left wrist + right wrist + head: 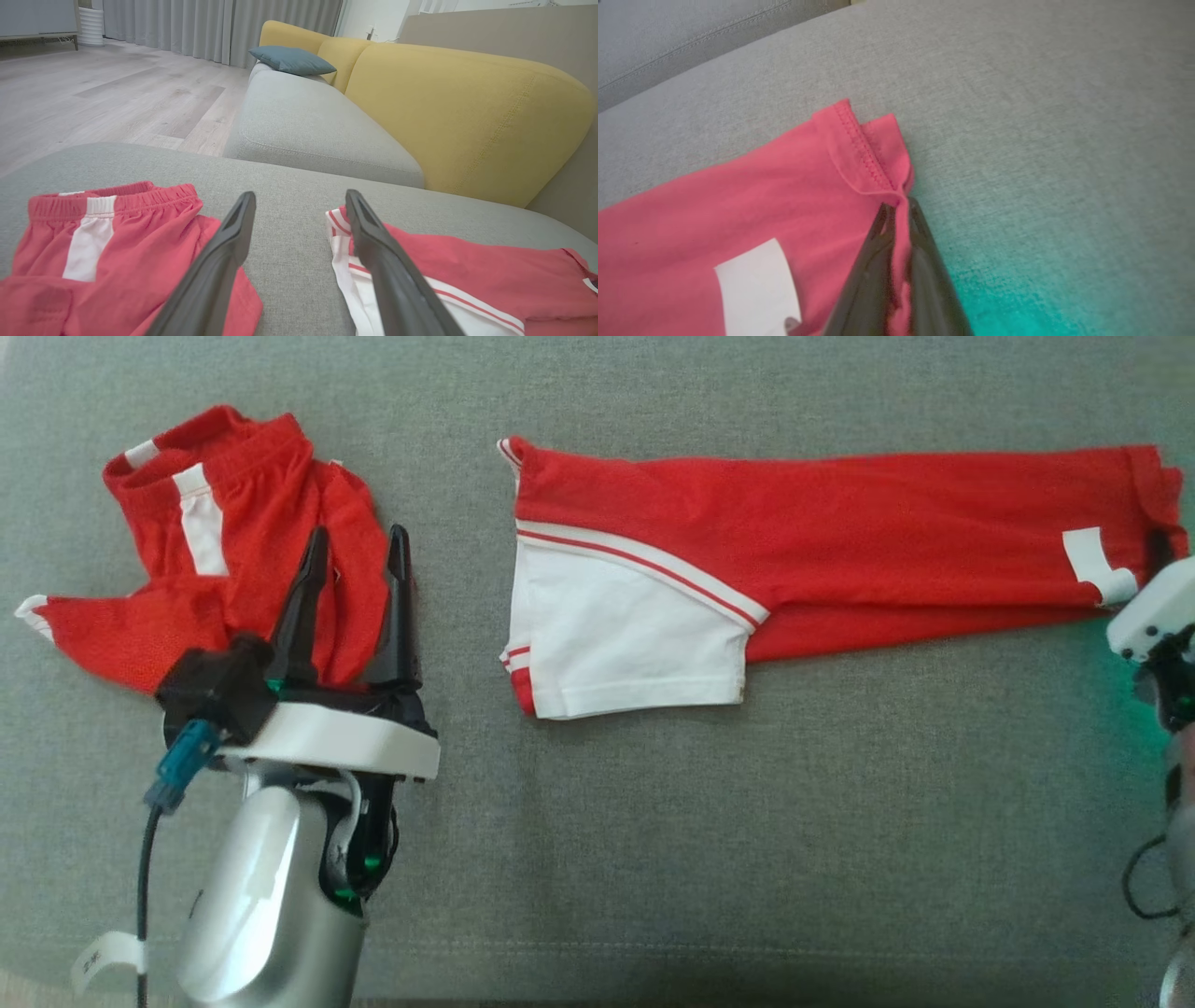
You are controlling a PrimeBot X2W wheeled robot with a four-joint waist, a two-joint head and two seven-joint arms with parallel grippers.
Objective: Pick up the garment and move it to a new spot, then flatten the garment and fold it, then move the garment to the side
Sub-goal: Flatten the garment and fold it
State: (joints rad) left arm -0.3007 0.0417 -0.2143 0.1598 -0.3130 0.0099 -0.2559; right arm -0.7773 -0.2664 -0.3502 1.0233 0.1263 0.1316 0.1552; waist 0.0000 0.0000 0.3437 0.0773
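Observation:
The garment (840,523) is a red top with a white sleeve panel, lying folded in a long band across the grey seat. At its right end my right gripper (900,205) is shut on the stitched red hem (866,149), close to a white patch (756,284). In the head view that arm's white wrist (1150,611) sits at the garment's right end. My left gripper (359,534) is open with nothing between its fingers, hovering over the right edge of crumpled red shorts (233,523). In the left wrist view the left gripper (299,196) points between the shorts (117,242) and the garment (490,280).
Everything lies on a grey sofa seat (747,821). A yellow backrest (467,107) rises beyond it, with a blue cushion (292,60) on a further seat. Wooden floor (93,93) lies past the seat's edge.

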